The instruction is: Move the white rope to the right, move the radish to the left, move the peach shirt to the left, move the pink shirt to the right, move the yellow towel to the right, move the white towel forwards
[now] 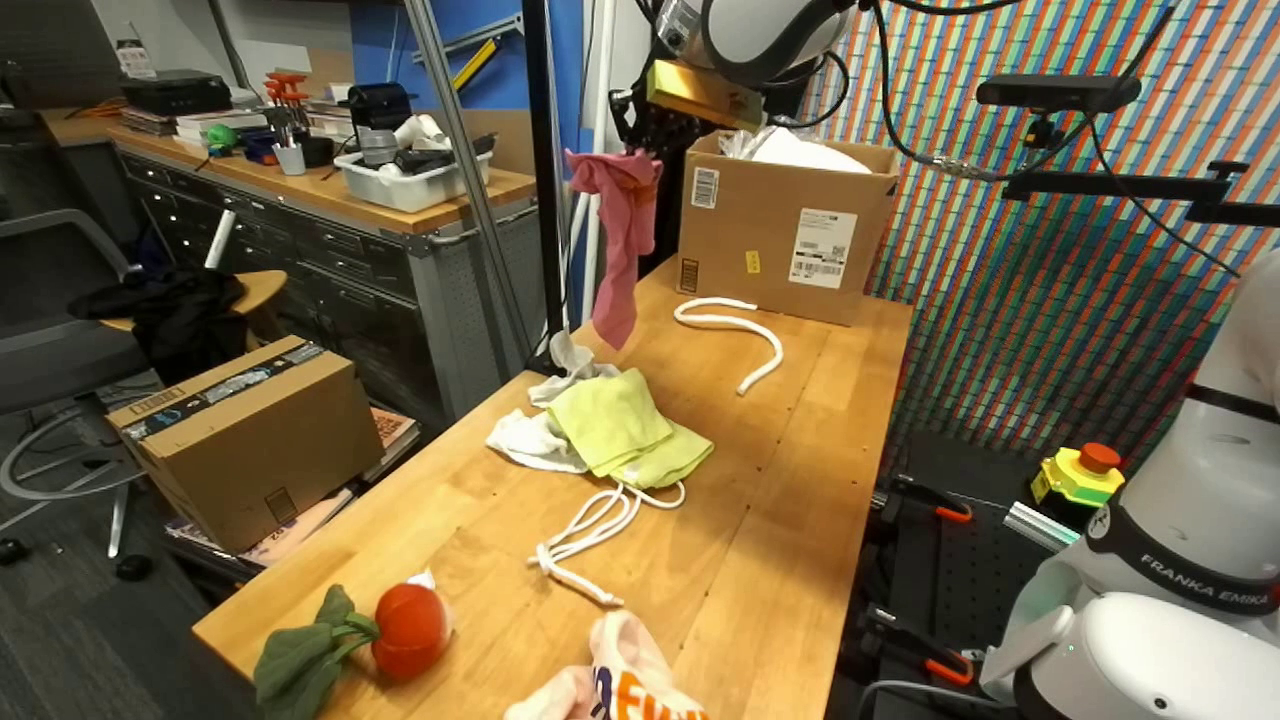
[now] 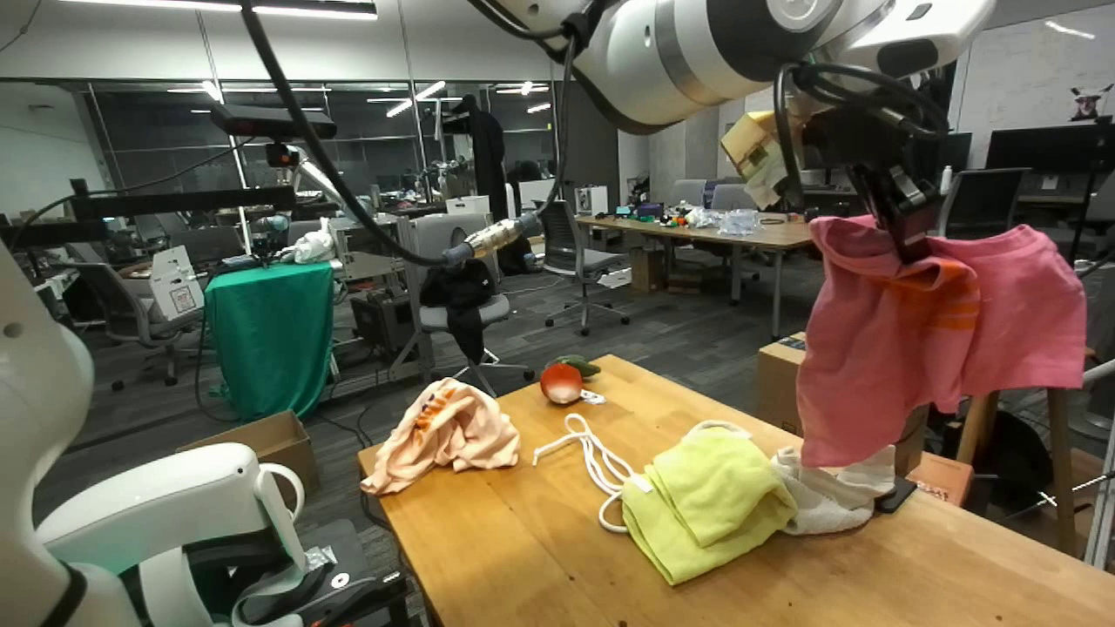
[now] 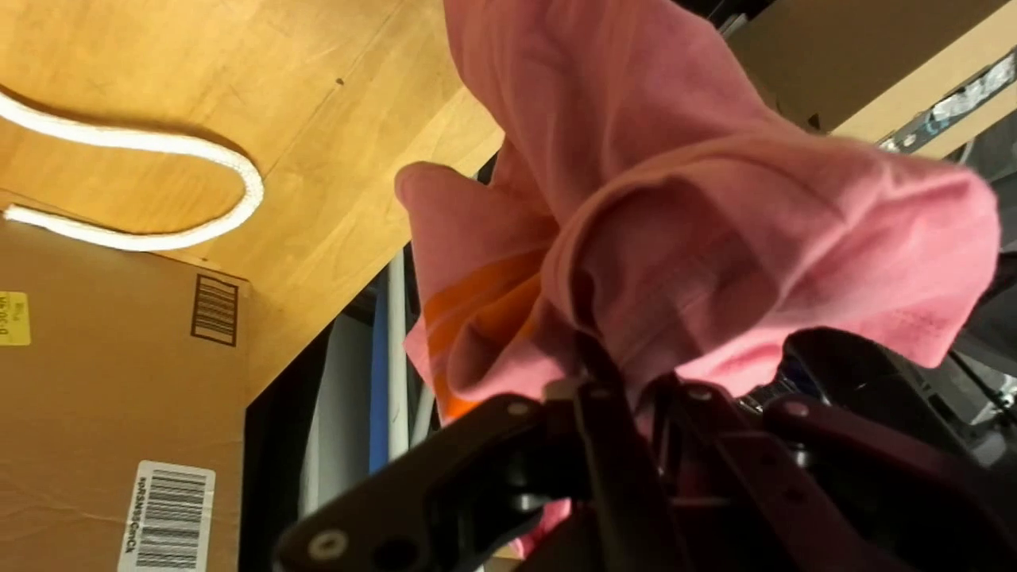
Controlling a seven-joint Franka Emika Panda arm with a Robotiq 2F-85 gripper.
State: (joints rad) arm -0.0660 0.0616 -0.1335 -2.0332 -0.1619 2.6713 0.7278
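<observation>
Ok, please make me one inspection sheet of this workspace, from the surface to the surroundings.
Surface: wooden table, with small dark spots.
Job's things: pink shirt hangs from the hand; yellow towel partly covers white towel; white rope lies curved near the cardboard box; radish and peach shirt lie towards the opposite end.
Clutter: knotted white cord at the yellow towel's edge; cardboard box.
Hand: shut on the pink shirt.
Cables: black cable sags in mid-air, with a metal connector.
Surroundings: office chair and tool bench beyond the table; red stop button near the robot's base.
</observation>
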